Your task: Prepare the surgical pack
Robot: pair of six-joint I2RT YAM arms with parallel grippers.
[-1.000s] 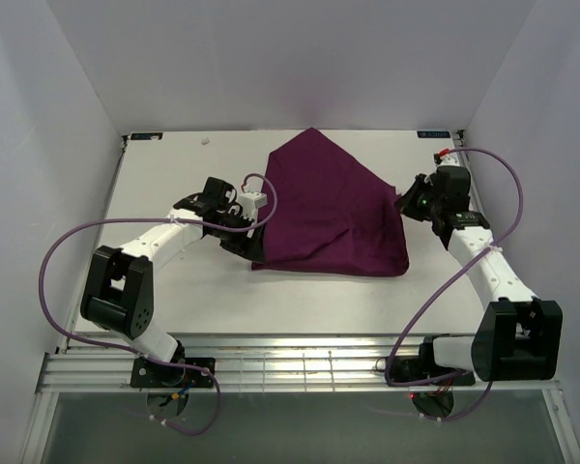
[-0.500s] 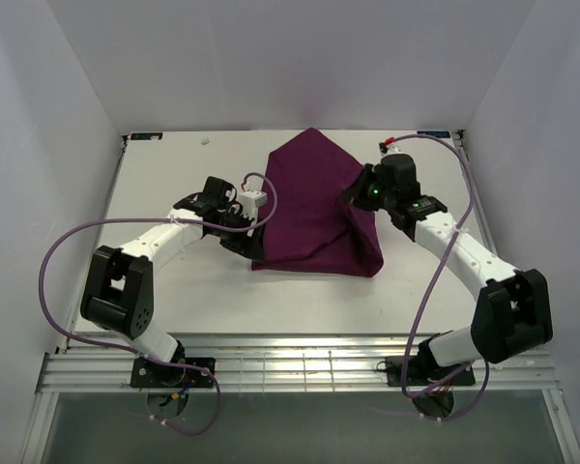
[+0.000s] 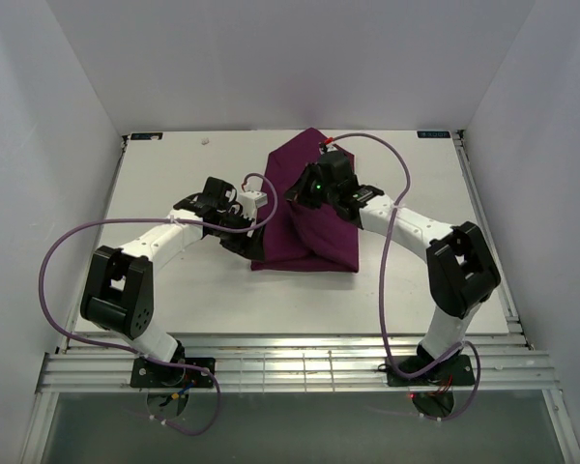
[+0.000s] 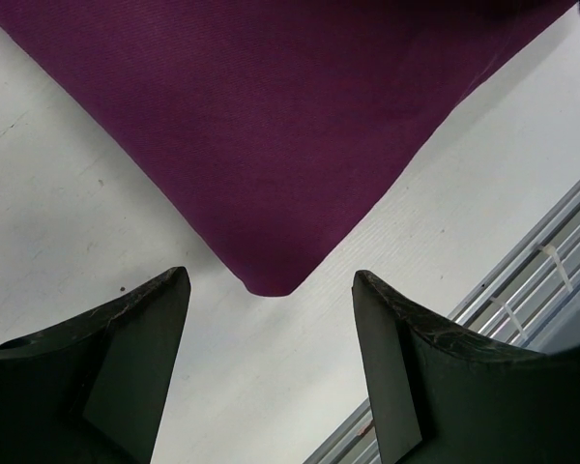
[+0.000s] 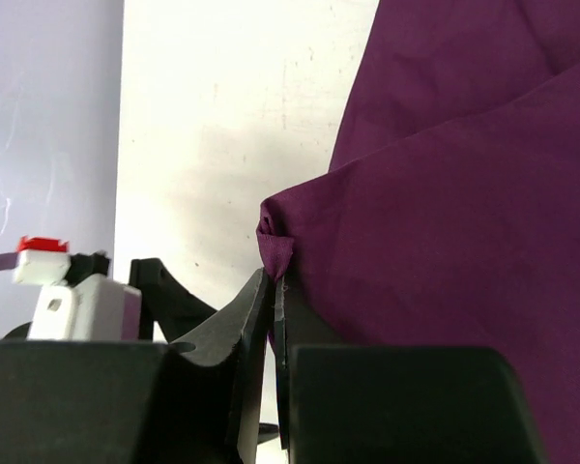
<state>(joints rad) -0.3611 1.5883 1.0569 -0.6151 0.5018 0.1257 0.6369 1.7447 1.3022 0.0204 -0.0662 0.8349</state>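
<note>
The surgical pack [image 3: 314, 246] is a deep-purple cloth bundle lying mid-table, its right side lifted and folded over toward the left. My right gripper [image 3: 298, 193] hovers above the bundle's left part and is shut on a bunched corner of the cloth [image 5: 276, 242]; in the right wrist view the gripper [image 5: 276, 282] pinches that corner between its fingers. My left gripper [image 3: 251, 235] rests low at the bundle's left front side. In the left wrist view it [image 4: 271, 314] is open, with the cloth's rounded corner [image 4: 271, 275] just ahead of the fingertips and not touching them.
The white table [image 3: 174, 164] ends in a slatted metal rail [image 3: 271, 362] along the near edge. White walls enclose the left, back and right sides. Purple cables loop off both arms, and the left wrist's white connector [image 5: 77, 304] sits close to my right gripper.
The right arm has swung from the table's right side leftward across the bundle, dragging the cloth's right corner over it, so the bundle is narrower. The left arm has stayed still.
</note>
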